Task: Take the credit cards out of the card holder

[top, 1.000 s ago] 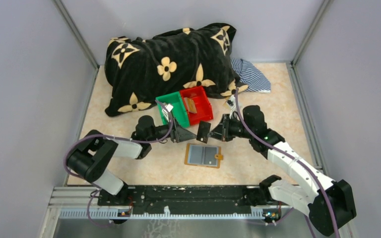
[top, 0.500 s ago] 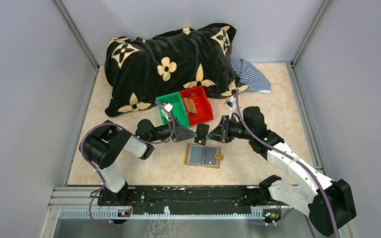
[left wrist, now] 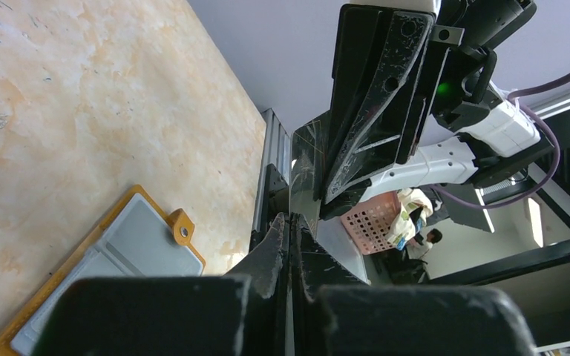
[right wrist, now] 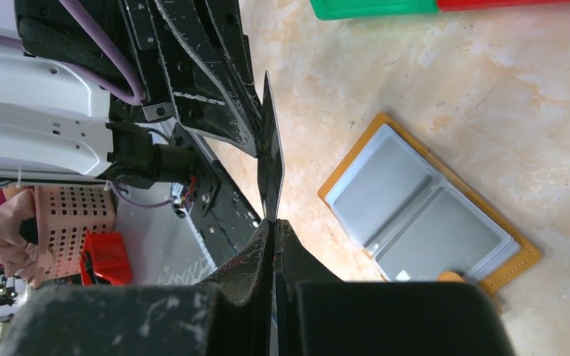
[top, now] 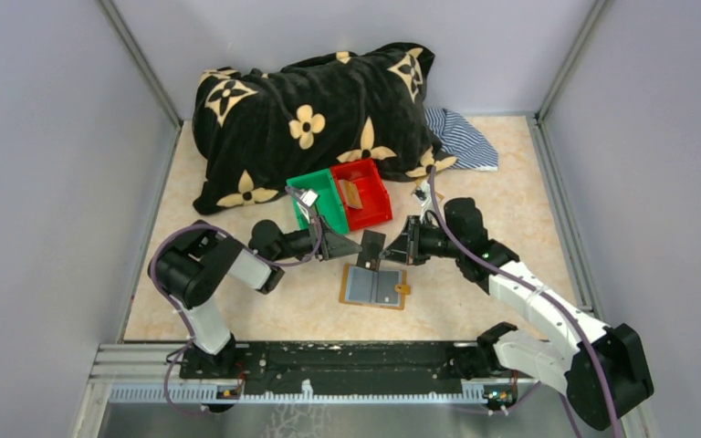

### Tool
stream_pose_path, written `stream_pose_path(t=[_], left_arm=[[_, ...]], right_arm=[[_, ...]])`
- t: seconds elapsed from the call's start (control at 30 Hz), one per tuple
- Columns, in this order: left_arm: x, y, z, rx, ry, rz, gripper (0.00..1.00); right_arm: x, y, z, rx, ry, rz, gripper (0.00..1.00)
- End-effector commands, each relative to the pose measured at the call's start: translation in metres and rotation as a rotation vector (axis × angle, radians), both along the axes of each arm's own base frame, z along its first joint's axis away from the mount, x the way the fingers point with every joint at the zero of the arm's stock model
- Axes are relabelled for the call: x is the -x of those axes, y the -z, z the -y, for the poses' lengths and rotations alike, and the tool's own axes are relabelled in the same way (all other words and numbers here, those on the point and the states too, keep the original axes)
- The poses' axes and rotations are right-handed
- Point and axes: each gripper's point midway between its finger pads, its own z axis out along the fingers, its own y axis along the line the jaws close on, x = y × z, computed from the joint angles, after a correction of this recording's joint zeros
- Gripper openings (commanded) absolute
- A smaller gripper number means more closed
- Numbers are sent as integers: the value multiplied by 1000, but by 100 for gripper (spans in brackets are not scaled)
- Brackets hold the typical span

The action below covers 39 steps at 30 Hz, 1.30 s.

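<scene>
Both the left jaws and the right jaws look pinched shut on one dark card [top: 373, 245], held above the desk [top: 310, 306] just at 12 o'clock of the open card holder [top: 374, 286], so opposing pulls or a mistimed release could bend or drop it.

Tan card holder [top: 372, 286], black flower-patterned blanket [top: 310, 109]
</scene>
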Motion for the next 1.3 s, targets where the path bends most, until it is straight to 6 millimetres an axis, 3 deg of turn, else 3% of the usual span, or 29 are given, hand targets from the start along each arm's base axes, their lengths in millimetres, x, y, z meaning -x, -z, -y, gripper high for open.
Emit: stream_pose_path(t=[0.0,0.17,0.27,0.4,0.57,0.97,1.1,1.27], left_arm=[[4,-18,1,62,20,100,0],[6,-20,1,78,31,98,0],[8,-19,1,86,38,86,0],[9,-19,1,103,40,71,0],[8,-17,1,104,27,60,0],[12,-19,5,81,39,81,0],[9,-6,-6,21,-66,47,18],[1,8,-27,-119,-222,90,21]], right_arm=[[-9,-15,-5,-47,-5,57,0],[-11,-15,-7,-63,-8,67,1],[-13,-19,-10,-90,-14,78,19],[-14,-20,-13,-108,-21,83,26],[-14,-20,-12,-105,-13,90,1],[-23,-18,-10,-58,4,108,0],[-38,-21,-6,24,35,129,0],[-60,-34,-14,54,34,154,0]])
